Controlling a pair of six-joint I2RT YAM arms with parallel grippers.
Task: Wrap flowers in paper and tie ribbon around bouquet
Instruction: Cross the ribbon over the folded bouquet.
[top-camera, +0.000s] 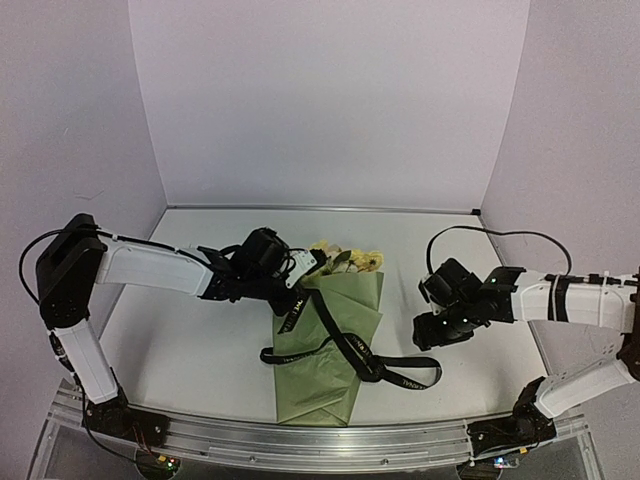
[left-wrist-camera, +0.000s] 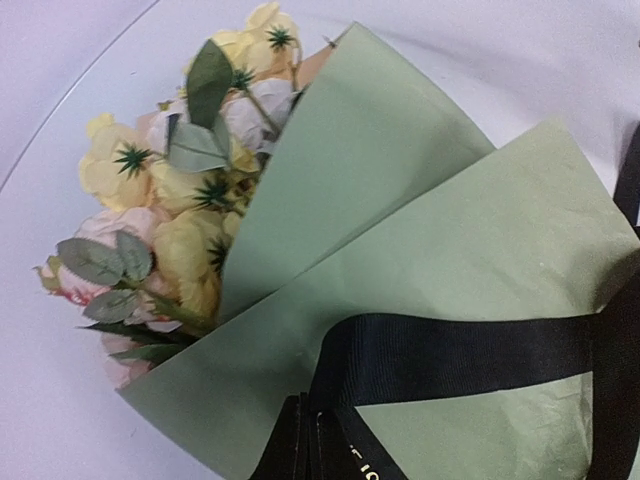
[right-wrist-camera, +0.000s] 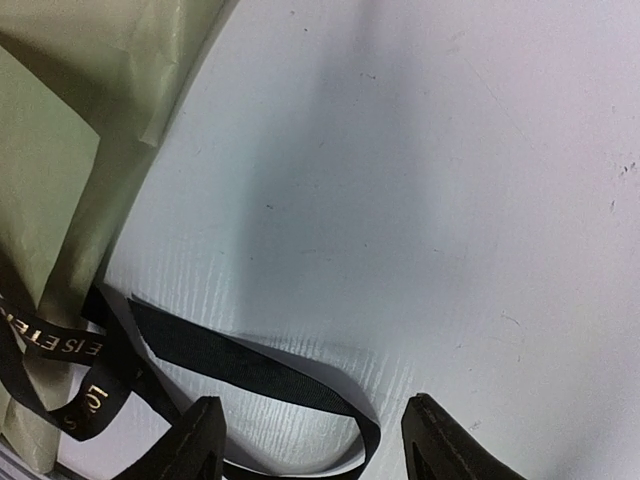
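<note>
Flowers (left-wrist-camera: 190, 200) are wrapped in paper (left-wrist-camera: 420, 250); your left pincer (top-camera: 303, 267) pinches the ribbon (left-wrist-camera: 450, 355), right pincer (right-wrist-camera: 312, 420) gapes empty; tying remains.

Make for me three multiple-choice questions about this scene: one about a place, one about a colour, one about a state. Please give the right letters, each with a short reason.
1. Toward where do the flowers of the bouquet point?
A) the far wall
B) the near side
C) straight up

2. What colour is the ribbon?
A) red
B) white
C) black

3. How is the right gripper?
A) shut on the ribbon
B) open, holding nothing
C) shut, holding nothing

Right letters:
1 A, because the blossoms lie at the bouquet's far end.
2 C, because it is a black band across the green paper.
3 B, because its fingers stand apart above a ribbon loop on the table.
</note>
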